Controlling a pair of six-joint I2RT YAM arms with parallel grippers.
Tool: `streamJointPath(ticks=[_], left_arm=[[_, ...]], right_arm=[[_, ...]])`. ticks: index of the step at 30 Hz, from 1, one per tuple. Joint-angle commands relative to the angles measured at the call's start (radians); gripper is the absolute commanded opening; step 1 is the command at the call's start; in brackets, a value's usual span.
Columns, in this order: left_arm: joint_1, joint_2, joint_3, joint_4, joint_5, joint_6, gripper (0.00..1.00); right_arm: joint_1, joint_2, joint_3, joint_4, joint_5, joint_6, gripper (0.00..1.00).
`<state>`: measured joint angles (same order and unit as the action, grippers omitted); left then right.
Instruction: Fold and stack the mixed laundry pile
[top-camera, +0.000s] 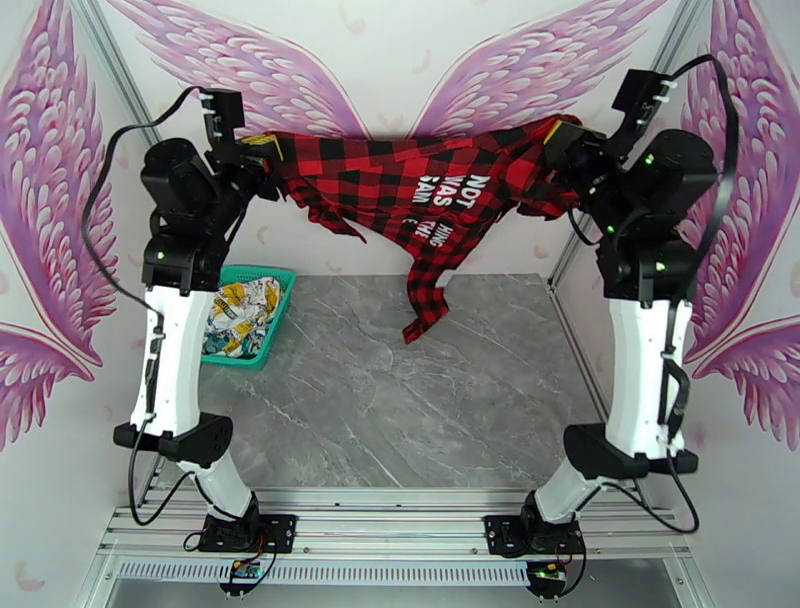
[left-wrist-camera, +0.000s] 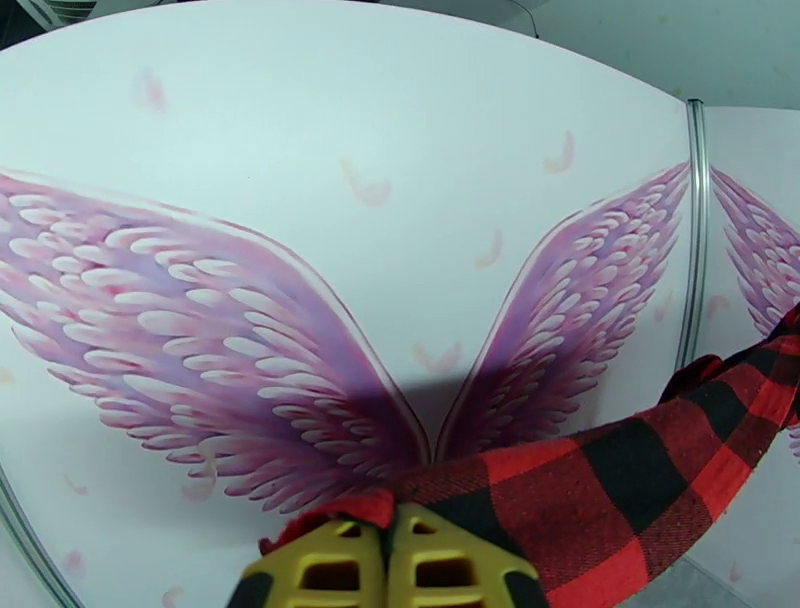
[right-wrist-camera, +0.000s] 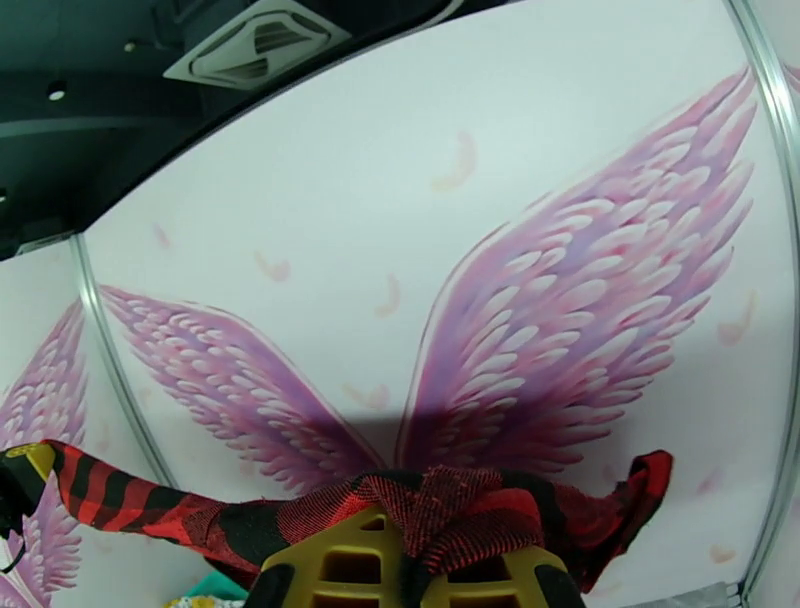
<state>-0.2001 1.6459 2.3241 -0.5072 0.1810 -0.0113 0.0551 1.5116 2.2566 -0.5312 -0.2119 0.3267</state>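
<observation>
The red-and-black plaid garment (top-camera: 420, 190) with white lettering hangs stretched in the air between both arms, high above the far edge of the grey table, with one end drooping down to about (top-camera: 425, 310). My left gripper (top-camera: 262, 160) is shut on its left corner, and the yellow fingers (left-wrist-camera: 440, 565) pinch the plaid garment (left-wrist-camera: 640, 500). At the other end my right gripper (top-camera: 556, 140) is shut on the right corner, where bunched plaid garment (right-wrist-camera: 450, 510) sits between the yellow fingers (right-wrist-camera: 340, 565). The white garment with cartoon print (top-camera: 238, 315) lies in the basket.
A teal mesh basket (top-camera: 278, 320) stands at the table's left edge beside the left arm. The grey marble table top (top-camera: 400, 400) lies below the hanging cloth. Walls with pink wing prints close in the back and sides.
</observation>
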Motion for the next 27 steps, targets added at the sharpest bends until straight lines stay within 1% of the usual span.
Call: streamJointPath(ticks=[1, 3, 5, 8, 9, 10, 11, 12, 14, 16, 17, 19, 21, 23, 25, 27], left_arm=[[-0.032, -0.15, -0.35, -0.017, 0.006, 0.04, 0.0], [-0.063, -0.3, -0.639, 0.047, 0.006, 0.015, 0.0], [-0.108, -0.421, -0.858, 0.057, -0.025, -0.009, 0.0], [-0.185, -0.551, -1.153, 0.022, -0.032, -0.087, 0.0], [-0.215, -0.576, -1.226, 0.0, -0.048, -0.122, 0.03], [-0.242, -0.595, -1.277, -0.019, -0.072, -0.152, 0.13], [-0.267, -0.611, -1.337, -0.037, -0.099, -0.189, 0.35], [-0.285, -0.625, -1.383, -0.052, -0.127, -0.224, 0.49], [-0.299, -0.637, -1.434, -0.096, -0.208, -0.294, 0.57], [-0.299, -0.637, -1.452, -0.111, -0.228, -0.324, 0.64], [-0.299, -0.629, -1.446, -0.116, -0.249, -0.339, 0.65], [-0.299, -0.596, -1.412, -0.128, -0.285, -0.348, 0.68], [-0.302, -0.53, -1.341, -0.177, -0.323, -0.333, 0.69], [-0.305, -0.472, -1.295, -0.196, -0.352, -0.331, 0.68], [-0.305, -0.415, -1.283, -0.152, -0.316, -0.331, 0.69], [-0.302, -0.333, -1.286, -0.044, -0.231, -0.354, 0.67]], right_arm=[[-0.003, -0.158, -0.361, 0.032, -0.063, 0.061, 0.0], [0.007, -0.303, -0.627, 0.046, -0.063, 0.089, 0.0], [0.013, -0.424, -0.842, 0.019, -0.035, 0.106, 0.0], [0.018, -0.567, -1.083, -0.103, 0.006, 0.113, 0.0], [0.02, -0.601, -1.139, -0.16, 0.005, 0.105, 0.05], [0.021, -0.622, -1.175, -0.216, 0.003, 0.1, 0.17], [0.024, -0.64, -1.21, -0.271, -0.011, 0.1, 0.36], [0.03, -0.658, -1.239, -0.311, -0.034, 0.102, 0.49], [0.041, -0.686, -1.267, -0.363, -0.043, 0.115, 0.65], [0.05, -0.697, -1.272, -0.38, -0.038, 0.115, 0.71], [0.051, -0.69, -1.267, -0.386, -0.029, 0.111, 0.73], [0.049, -0.645, -1.241, -0.409, 0.01, 0.091, 0.75], [0.051, -0.581, -1.222, -0.415, 0.055, 0.076, 0.77], [0.052, -0.515, -1.22, -0.385, 0.061, 0.069, 0.77], [0.062, -0.434, -1.22, -0.322, 0.047, 0.068, 0.76], [0.094, -0.323, -1.21, -0.232, 0.033, 0.067, 0.74]])
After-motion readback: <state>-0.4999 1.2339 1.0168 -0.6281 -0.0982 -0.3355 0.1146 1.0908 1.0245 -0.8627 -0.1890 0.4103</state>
